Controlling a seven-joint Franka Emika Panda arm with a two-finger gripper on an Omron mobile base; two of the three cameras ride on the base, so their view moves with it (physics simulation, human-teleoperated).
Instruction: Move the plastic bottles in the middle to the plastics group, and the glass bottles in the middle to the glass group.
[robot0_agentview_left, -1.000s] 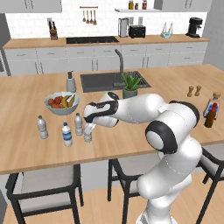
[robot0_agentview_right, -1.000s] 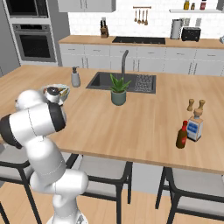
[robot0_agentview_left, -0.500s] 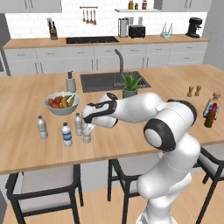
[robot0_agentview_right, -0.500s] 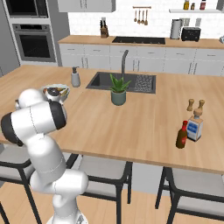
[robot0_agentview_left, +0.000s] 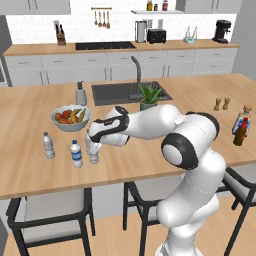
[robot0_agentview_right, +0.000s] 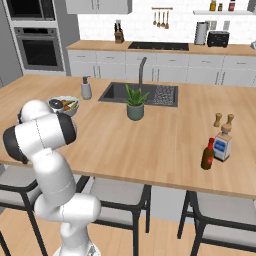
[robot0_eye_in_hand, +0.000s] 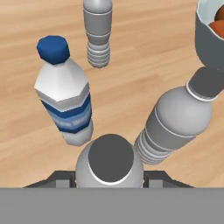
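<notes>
Beside the blue-labelled bottle (robot0_eye_in_hand: 65, 100), my gripper has moved.

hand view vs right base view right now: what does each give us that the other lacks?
Hand view: four water bottles up close, with a plain bottle between the fingers, a blue-label water bottle and two more plain ones.
Right base view: brown bottle beside the flat bottle, shakers, plant, sink.
Both: fruit bowl, wooden counter.
</notes>
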